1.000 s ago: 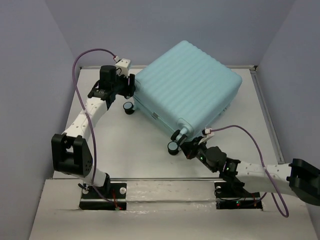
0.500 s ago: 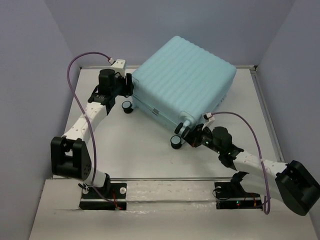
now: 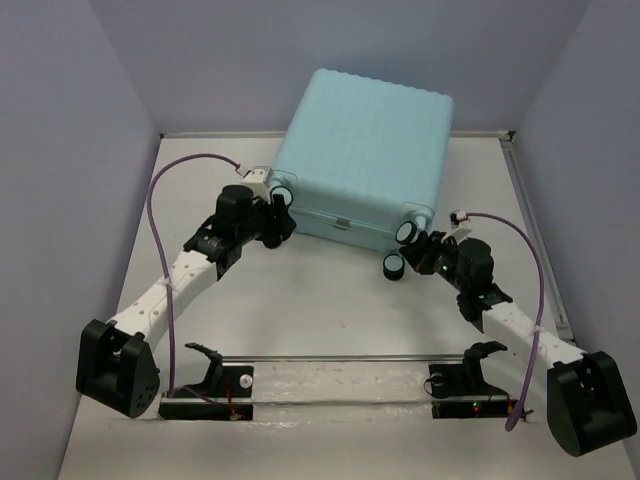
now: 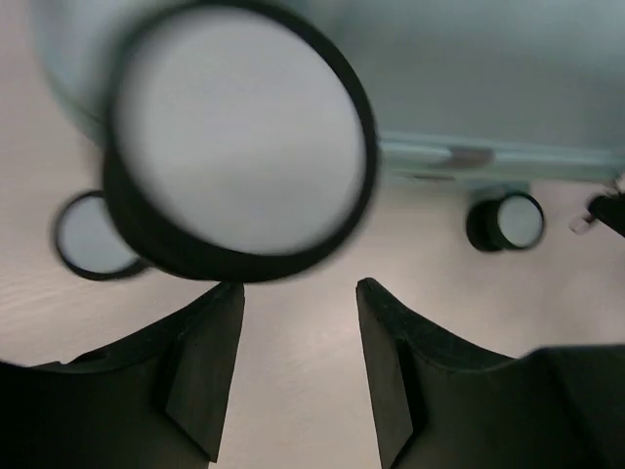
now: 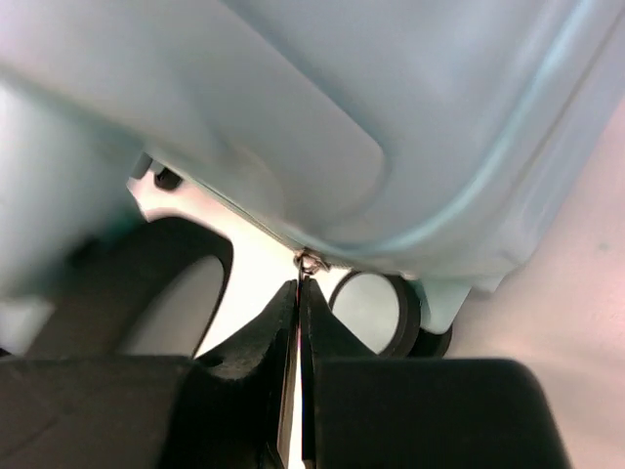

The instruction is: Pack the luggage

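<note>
The luggage (image 3: 360, 150) is a pale aqua ribbed suitcase, closed, lying at the back middle of the table with its wheeled end toward the arms. My left gripper (image 3: 277, 218) is open and empty at the left wheel (image 3: 283, 193). In the left wrist view that wheel (image 4: 239, 156) sits just beyond the gripper (image 4: 299, 288), with bare table between the jaws. My right gripper (image 3: 418, 248) is at the right wheels (image 3: 408, 232). In the right wrist view the gripper (image 5: 299, 285) is shut on the thin metal zipper pull (image 5: 307, 262) under the shell (image 5: 391, 127).
Purple-grey walls enclose the table on the left, back and right. A metal rail (image 3: 330, 358) runs along the near edge by the arm bases. A second caster (image 3: 394, 266) stands lower at the right corner. Bare tabletop (image 3: 300, 300) lies between the arms.
The suitcase has turned counter-clockwise, so its wheeled end now faces the arms. The left gripper moved nearer and right with the left corner. The right gripper moved back and right, holding on.
</note>
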### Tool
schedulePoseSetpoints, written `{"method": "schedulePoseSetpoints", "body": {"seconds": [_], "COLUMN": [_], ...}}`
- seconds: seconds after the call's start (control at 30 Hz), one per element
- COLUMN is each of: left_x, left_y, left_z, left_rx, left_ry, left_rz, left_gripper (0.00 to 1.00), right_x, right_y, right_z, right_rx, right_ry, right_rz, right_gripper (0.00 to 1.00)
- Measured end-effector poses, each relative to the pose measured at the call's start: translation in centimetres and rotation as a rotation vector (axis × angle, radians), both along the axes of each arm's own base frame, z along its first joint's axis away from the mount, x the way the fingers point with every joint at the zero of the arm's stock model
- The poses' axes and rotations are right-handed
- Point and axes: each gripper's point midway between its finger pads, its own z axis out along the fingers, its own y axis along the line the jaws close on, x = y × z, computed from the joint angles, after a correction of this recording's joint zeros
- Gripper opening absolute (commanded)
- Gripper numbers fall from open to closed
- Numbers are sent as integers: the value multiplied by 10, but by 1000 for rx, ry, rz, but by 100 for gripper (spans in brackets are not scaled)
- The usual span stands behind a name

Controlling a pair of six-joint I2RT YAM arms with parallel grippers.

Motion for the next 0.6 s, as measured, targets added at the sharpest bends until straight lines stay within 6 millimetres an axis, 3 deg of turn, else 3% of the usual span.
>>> {"method": "schedulePoseSetpoints", "body": {"seconds": [0.17, 0.27, 0.37, 0.47, 0.53, 0.6], "left_x": [-58, -67, -65, -63, -60, -56], "left_y": [-66, -90, -99, -100, -94, -81], "left_z": [-12, 11, 32, 52, 62, 70], "left_rx": [-182, -300, -379, -405, -390, -346], "left_ry": [139, 131, 101, 61, 27, -14], "left_rz": [-239, -312, -332, -332, -301, -243], "left_gripper": [6, 6, 6, 6, 17, 37], "right_x": [-8, -20, -33, -31, -28, -28], "right_y": [15, 52, 80, 82, 78, 76], "right_z": [-7, -8, -8, -9, -8, -4], "right_rx": [61, 40, 27, 16, 5, -3], "right_ry": [-45, -78, -102, -115, -124, -134], "right_rz": [0, 27, 49, 8, -26, -37], "right_gripper": [7, 7, 7, 7, 7, 7]}}
